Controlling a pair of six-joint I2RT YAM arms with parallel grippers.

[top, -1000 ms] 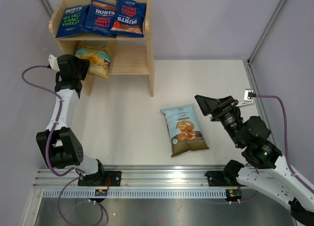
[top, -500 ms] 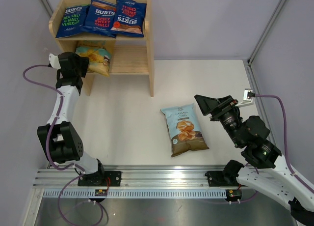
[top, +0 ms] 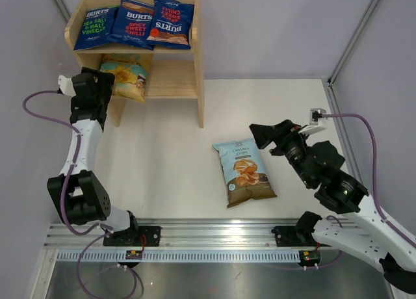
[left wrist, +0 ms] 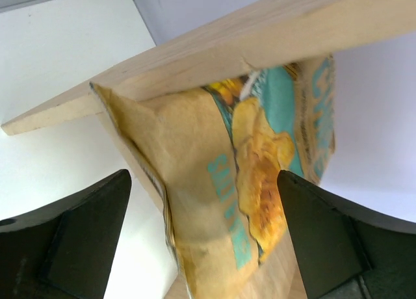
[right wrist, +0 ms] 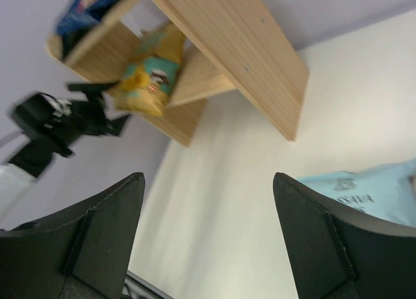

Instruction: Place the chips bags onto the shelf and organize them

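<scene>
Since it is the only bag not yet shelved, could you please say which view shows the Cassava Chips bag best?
Top external view: the Cassava Chips bag lies whole, face-up on the table. The right wrist view catches only one end at the frame edge; the left wrist view misses it.

The top view looks down from above the near edge over the whole table (top: 162, 156). The left wrist camera looks closely at the yellow bag (left wrist: 260, 175) in the shelf (left wrist: 260, 39); the right wrist camera sees both from the right, well apart.
</scene>
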